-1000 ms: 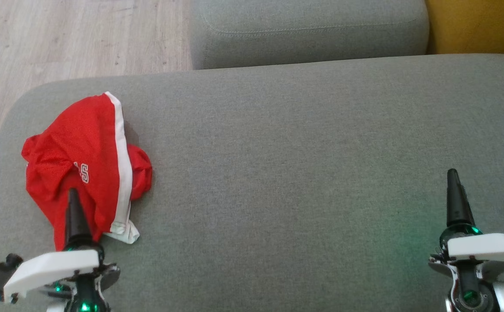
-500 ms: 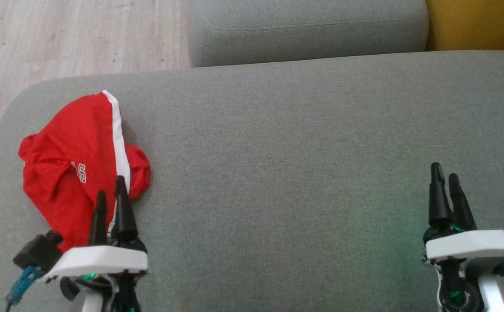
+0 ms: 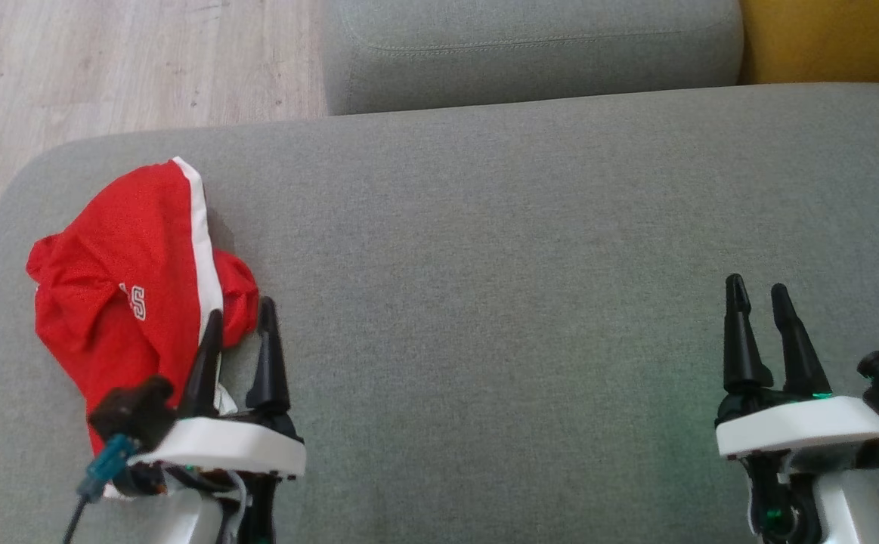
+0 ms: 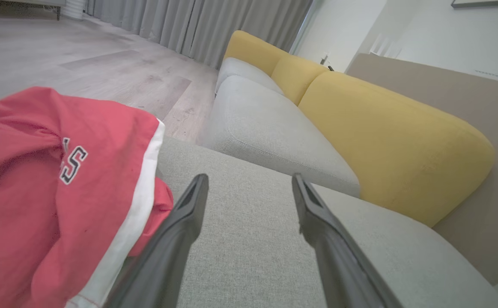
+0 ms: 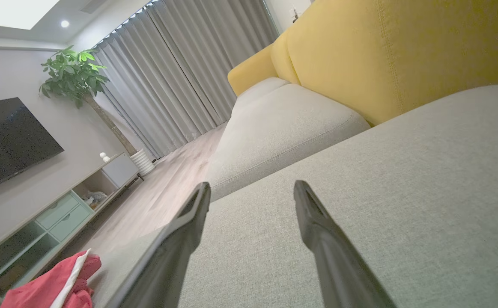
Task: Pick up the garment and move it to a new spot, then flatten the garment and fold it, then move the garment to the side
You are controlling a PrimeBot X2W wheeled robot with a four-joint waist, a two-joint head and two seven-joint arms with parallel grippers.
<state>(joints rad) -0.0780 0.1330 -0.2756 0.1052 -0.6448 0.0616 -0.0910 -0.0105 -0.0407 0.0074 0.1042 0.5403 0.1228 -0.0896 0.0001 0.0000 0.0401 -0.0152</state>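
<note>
Grey seat cushion (image 3: 484,302) takes up the near ground, fabric flat. Left gripper (image 3: 239,308) sits low over it, fingers spread wide, nothing held. Red garment (image 3: 129,279) lies crumpled just beside it at the cushion's left end (white stripe up, lettering partly visible). Right gripper (image 3: 756,284) is well apart on the right, equally wide, empty. Further out: second grey cushion (image 3: 530,53), yellow backrest (image 4: 386,141), pale wood floor (image 3: 106,68). Far side of the room: low cabinet (image 5: 60,205), wall TV (image 5: 9,141), potted plant (image 5: 71,75), grey curtains (image 5: 180,77).
</note>
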